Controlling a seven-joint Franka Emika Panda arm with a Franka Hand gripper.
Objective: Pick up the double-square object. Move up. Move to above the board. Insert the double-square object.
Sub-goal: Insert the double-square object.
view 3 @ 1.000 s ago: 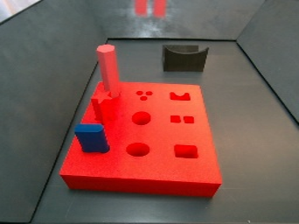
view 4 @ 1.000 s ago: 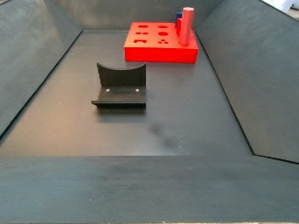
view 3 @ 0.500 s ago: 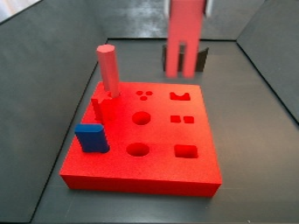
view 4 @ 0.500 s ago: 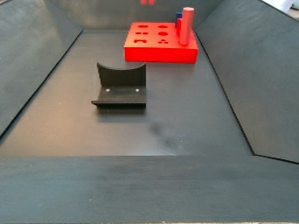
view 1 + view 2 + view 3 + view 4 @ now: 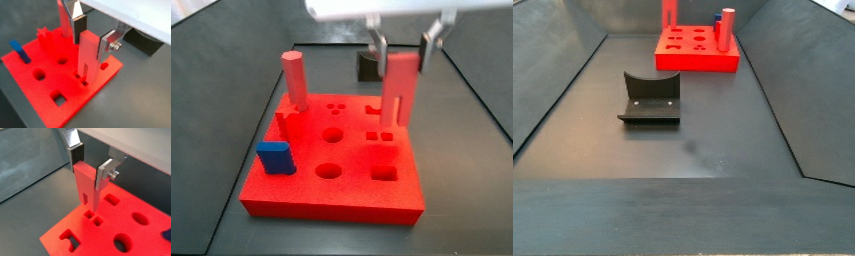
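In a side view, nearest the camera, a blue block stands on the front left part of the board, with a round hole and a square hole in the slab beside it. Behind the blue block rises a short red star-topped peg, and just behind that the thicker hexagonal pillar, both along the board's left edge and apart from the held piece.

The gripper hangs over the right half of the board, its fingers clamped on the upper end of the double-square object. The object is upright. In both wrist views the silver plates with dark pads press its flat sides, at and at. In the wrist views the two legs of the double-square object point down at a pair of small square holes in the board; the leg tips are at or just above these holes, and whether they have entered cannot be told.

Farther back, on the dark floor beyond the board, the fixture is partly hidden behind the gripper. In a side view from the opposite end, the fixture is near and the board far, with the double-square object standing over it.
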